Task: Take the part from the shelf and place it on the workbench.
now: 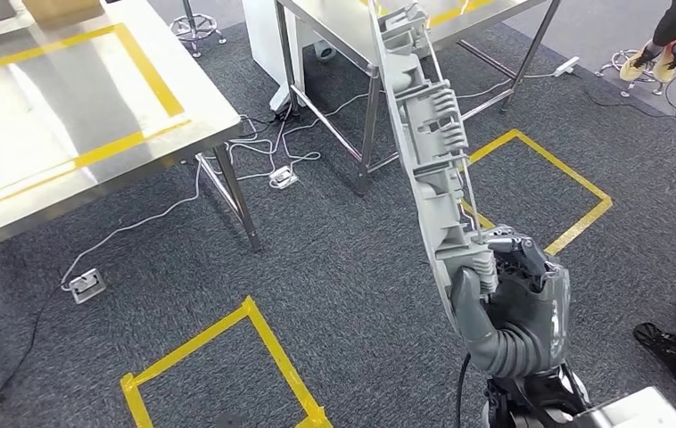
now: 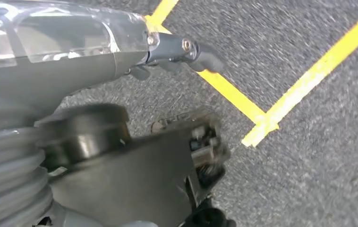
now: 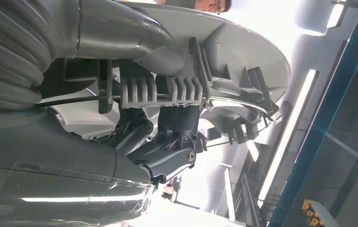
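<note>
My right hand (image 1: pixel 508 290) grips the part (image 1: pixel 428 147) at its lower end and holds it upright above the carpet. It looks stiff, light and long, so it may swing; gripping nearer its middle seems safer. Whether my left hand (image 2: pixel 186 52) is open, I cannot tell.

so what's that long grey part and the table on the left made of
The long grey part, held upright by the right robot hand, looks like moulded plastic with a matte finish: thin ribs, clips and one even grey colour throughout. The table looks like brushed stainless steel: its top reflects light softly and its legs are bare silver metal.
</note>
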You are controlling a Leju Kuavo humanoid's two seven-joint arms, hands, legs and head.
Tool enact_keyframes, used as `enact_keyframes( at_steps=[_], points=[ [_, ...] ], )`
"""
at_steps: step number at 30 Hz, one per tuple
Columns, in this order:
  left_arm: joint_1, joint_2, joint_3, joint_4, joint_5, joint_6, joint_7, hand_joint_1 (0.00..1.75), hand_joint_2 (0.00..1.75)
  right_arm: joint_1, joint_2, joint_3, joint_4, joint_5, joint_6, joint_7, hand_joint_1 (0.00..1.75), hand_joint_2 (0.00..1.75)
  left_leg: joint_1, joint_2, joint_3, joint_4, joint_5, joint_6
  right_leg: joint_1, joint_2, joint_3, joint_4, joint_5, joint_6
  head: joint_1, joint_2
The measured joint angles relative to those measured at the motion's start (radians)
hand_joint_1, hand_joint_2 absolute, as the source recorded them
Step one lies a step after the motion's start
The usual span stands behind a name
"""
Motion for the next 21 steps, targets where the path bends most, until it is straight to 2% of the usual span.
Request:
enact_keyframes(
  at_steps=[1,2,3,4,5,7,8,9,10,12,14,16,17,18,19,20,21],
  points=[
    [-0.001,0.000,0.000,0.000,0.000,0.000,0.000,0.00,1.75,0.001,0.000,0.000,0.000,0.000,0.000,0.000,1.75,1.75,0.004,0.011,-0.027,0.061,-0.032,-0.006,0.000,-0.013,0.000,-0.001,0.001,-0.001,-0.005,0.000],
    [-0.001,0.000,0.000,0.000,0.000,0.000,0.000,0.00,1.75,0.001,0.000,0.000,0.001,0.000,0.000,0.000,1.75,1.75,0.009,0.011,-0.051,0.115,-0.053,-0.011,0.000,-0.027,0.000,0.000,0.000,-0.001,-0.008,0.000],
    [0.000,0.001,0.000,0.000,0.000,-0.001,0.000,0.00,1.75,0.002,0.000,0.000,0.001,0.000,0.000,0.000,1.75,1.75,0.014,0.010,-0.062,0.144,-0.057,-0.017,-0.001,-0.040,0.000,0.000,-0.001,0.000,-0.010,0.000],
    [0.000,0.001,0.000,0.000,0.000,-0.001,0.000,0.00,1.75,0.002,0.000,0.000,0.002,0.000,0.000,0.000,1.75,1.75,0.018,0.012,-0.055,0.138,-0.043,-0.022,-0.002,-0.053,0.000,0.002,-0.002,0.002,-0.014,0.000],
    [0.000,0.002,0.000,0.000,0.000,-0.001,0.000,0.00,1.75,0.002,0.001,0.000,0.003,0.000,0.000,0.000,1.75,1.75,0.021,0.020,-0.030,0.096,-0.015,-0.027,-0.004,-0.064,0.001,0.004,-0.005,0.006,-0.018,0.000],
    [0.000,0.003,0.000,0.000,0.000,-0.002,0.001,0.00,1.75,0.002,0.000,0.000,0.004,0.000,0.000,0.000,1.75,1.75,0.020,0.065,0.040,-0.029,0.037,-0.029,-0.004,-0.081,0.001,0.013,-0.013,0.017,-0.028,0.000],
    [-0.001,0.003,0.000,0.000,-0.001,-0.002,0.001,0.00,1.75,0.002,0.000,0.000,0.004,-0.001,0.000,0.000,1.75,1.75,0.016,0.086,0.062,-0.071,0.049,-0.022,-0.003,-0.089,0.001,0.018,-0.017,0.023,-0.032,0.000],
    [-0.001,0.003,0.000,0.000,-0.001,-0.002,0.002,0.00,1.75,0.002,0.000,0.000,0.004,-0.001,0.000,0.000,1.75,1.75,0.012,0.099,0.072,-0.093,0.050,-0.014,-0.001,-0.097,0.001,0.023,-0.020,0.029,-0.032,0.000],
    [-0.001,0.003,0.000,0.000,-0.002,-0.003,0.003,0.00,1.75,0.002,0.000,0.000,0.004,-0.001,0.000,0.000,1.75,1.75,0.007,0.097,0.071,-0.096,0.047,-0.003,0.001,-0.106,0.001,0.024,-0.022,0.034,-0.031,0.000],
    [0.000,0.003,0.000,0.000,-0.003,-0.003,0.006,0.00,1.75,0.001,0.000,0.000,0.004,-0.001,0.001,0.000,1.75,1.75,0.007,0.071,0.068,-0.098,0.051,0.015,-0.002,-0.119,0.004,0.027,-0.029,0.043,-0.027,0.000],
    [-0.002,0.003,0.000,0.000,-0.003,-0.003,0.006,0.00,1.75,0.001,0.000,0.000,0.003,-0.001,0.001,0.000,1.75,1.75,0.010,0.045,0.068,-0.101,0.056,0.029,-0.008,-0.085,-0.011,0.072,-0.066,0.051,-0.023,0.000],
    [-0.003,0.001,0.000,0.000,-0.003,-0.003,0.006,0.00,1.75,0.003,0.000,0.000,0.003,-0.001,0.001,0.000,1.75,1.75,0.010,0.018,0.068,-0.101,0.059,0.039,-0.011,-0.036,-0.061,0.194,-0.133,0.055,-0.013,0.000],
    [-0.003,0.000,0.000,0.000,-0.003,-0.003,0.007,0.00,1.75,0.004,-0.001,0.000,0.004,-0.001,0.001,0.000,1.75,1.75,0.009,0.004,0.068,-0.101,0.060,0.042,-0.010,-0.024,-0.090,0.259,-0.158,0.055,-0.007,0.000],
    [-0.003,0.000,0.000,0.000,-0.003,-0.003,0.007,0.00,1.75,0.005,-0.001,0.000,0.004,-0.001,0.001,0.000,1.75,1.75,0.008,-0.011,0.068,-0.101,0.061,0.043,-0.010,-0.019,-0.110,0.302,-0.167,0.054,-0.002,0.000],
    [-0.002,0.000,0.000,0.000,-0.003,-0.003,0.007,0.00,1.75,0.005,-0.001,0.000,0.005,-0.001,0.001,0.000,1.75,1.75,0.006,-0.026,0.069,-0.101,0.062,0.044,-0.010,-0.016,-0.115,0.308,-0.155,0.051,0.002,0.000],
    [-0.002,0.000,0.000,0.000,-0.003,-0.003,0.007,0.00,1.75,0.006,-0.001,0.000,0.005,-0.001,0.001,0.000,1.75,1.75,0.005,-0.040,0.070,-0.101,0.063,0.045,-0.010,-0.012,-0.102,0.275,-0.124,0.046,0.007,0.000],
    [-0.002,-0.001,0.000,0.000,-0.003,-0.003,0.006,0.00,1.75,0.005,-0.001,0.000,0.006,-0.001,0.001,0.000,1.75,1.75,0.004,-0.054,0.071,-0.101,0.064,0.045,-0.010,-0.001,-0.077,0.212,-0.083,0.039,0.011,0.000]
  ],
)
